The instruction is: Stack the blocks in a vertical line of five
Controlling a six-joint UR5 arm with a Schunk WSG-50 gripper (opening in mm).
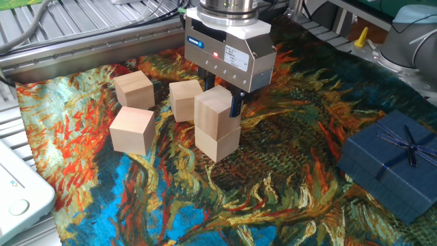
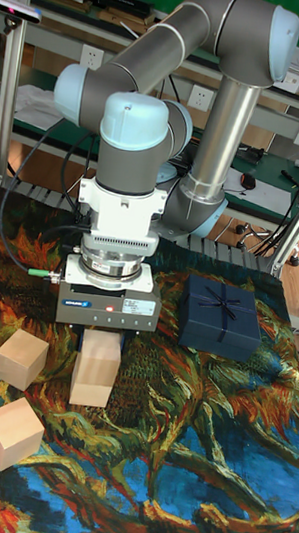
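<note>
Fingers (image 1: pixel 220 96) around one of five blocks (image 1: pixel 217 111)

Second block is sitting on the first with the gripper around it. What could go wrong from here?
1. The top block looks slightly offset and twisted over the bottom block; that error may grow as the stack rises.
2. The gripper fingers flank the top block, so opening or lifting unevenly could drag it off.
3. A loose block lies right behind the stack, so the gripper body might bump it.

Three loose wooden blocks (image 1: pixel 132 129) crowd the cloth just beside the two-block stack (image 1: pixel 217 124); the blue gift box (image 1: pixel 391 164) stands well apart across open cloth.
</note>
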